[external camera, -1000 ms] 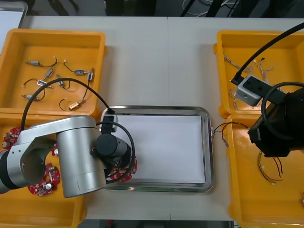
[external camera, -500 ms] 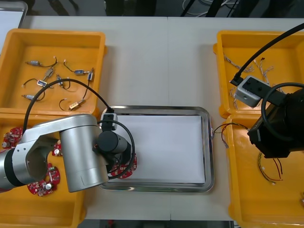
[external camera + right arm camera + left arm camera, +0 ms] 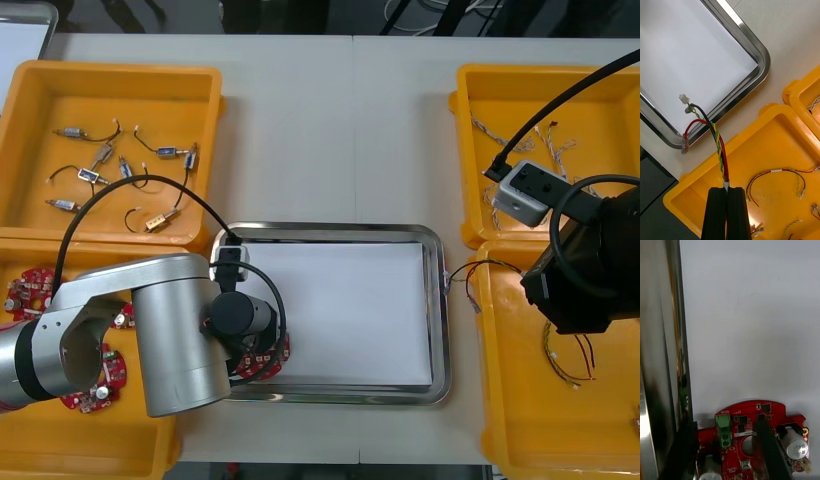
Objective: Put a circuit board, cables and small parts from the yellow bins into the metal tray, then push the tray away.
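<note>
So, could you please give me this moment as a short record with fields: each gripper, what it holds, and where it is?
left gripper: letting go of round red circuit board
board place: on the white inside of the metal tray, by its left rim
board contact: rests on the tray
right gripper: shut on red and yellow cable
right gripper place: above the near right yellow bin
cable end: reaches the tray's right rim

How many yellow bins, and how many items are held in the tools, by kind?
yellow bins: 4
circuit board, held in left tool: 0
red and yellow cable, held in right tool: 1
Total: 5
</note>
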